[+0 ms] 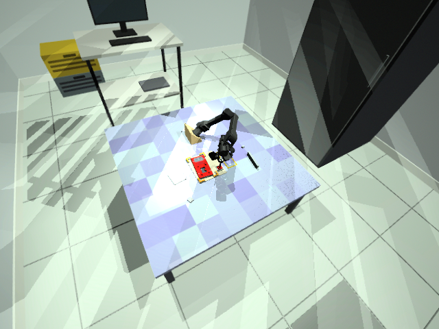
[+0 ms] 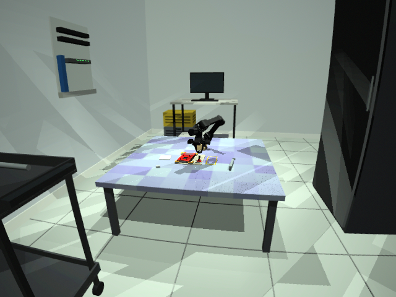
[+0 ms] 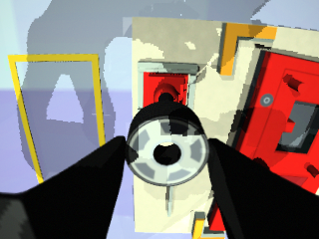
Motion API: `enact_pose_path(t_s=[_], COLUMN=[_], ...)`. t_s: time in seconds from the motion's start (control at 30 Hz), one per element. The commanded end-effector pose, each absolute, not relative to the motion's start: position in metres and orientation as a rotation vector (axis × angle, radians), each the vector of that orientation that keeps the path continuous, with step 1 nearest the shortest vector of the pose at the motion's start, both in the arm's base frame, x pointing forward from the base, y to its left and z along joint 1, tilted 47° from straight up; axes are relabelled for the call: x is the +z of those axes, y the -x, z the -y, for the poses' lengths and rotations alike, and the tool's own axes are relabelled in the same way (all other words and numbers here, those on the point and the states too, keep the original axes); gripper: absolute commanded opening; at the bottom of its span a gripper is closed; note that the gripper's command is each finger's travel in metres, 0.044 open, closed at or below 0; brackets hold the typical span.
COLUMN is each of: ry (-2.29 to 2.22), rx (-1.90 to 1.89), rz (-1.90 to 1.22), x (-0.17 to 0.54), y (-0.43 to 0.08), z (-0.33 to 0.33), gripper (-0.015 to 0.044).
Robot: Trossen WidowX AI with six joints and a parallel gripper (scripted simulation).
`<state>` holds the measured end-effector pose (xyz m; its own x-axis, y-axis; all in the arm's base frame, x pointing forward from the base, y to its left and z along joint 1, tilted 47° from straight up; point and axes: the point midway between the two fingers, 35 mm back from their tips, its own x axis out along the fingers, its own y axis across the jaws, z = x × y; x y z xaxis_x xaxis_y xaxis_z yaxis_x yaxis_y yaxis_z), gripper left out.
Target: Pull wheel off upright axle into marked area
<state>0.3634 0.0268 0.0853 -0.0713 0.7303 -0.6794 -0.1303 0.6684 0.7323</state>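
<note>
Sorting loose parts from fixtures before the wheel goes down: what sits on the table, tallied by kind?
Wheels: 1, wheel in gripper
Boards: 1
Yellow marked areas: 1
White pieces: 2
Dark bars: 1
Tan wedges: 1
Total: 7

At the centre of the frame the jaws grip a grey wheel [image 3: 166,153] from both sides. Above it is a red socket [image 3: 165,89]; a yellow outline [image 3: 30,134] is at left.

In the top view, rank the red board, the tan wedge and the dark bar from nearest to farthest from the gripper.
1. Red board: beside the gripper, which holds the wheel, on its image-left.
2. Dark bar: image-right, on the table.
3. Tan wedge: up and left, near the arm's base.
</note>
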Motion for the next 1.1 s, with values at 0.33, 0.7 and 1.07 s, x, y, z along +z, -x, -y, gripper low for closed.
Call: enact_pose_path(t_s=[0.33,0.7,1.07], ry=[-0.525,-0.523,-0.523], rx=[0.761,0.762,0.764], rz=[-1.48,-1.481,-1.482], x=[0.111,0.14,0.162], y=[-0.348,-0.32,-0.29], z=[-0.036,-0.056,-0.074], gripper=[0.0,0.0,0.0])
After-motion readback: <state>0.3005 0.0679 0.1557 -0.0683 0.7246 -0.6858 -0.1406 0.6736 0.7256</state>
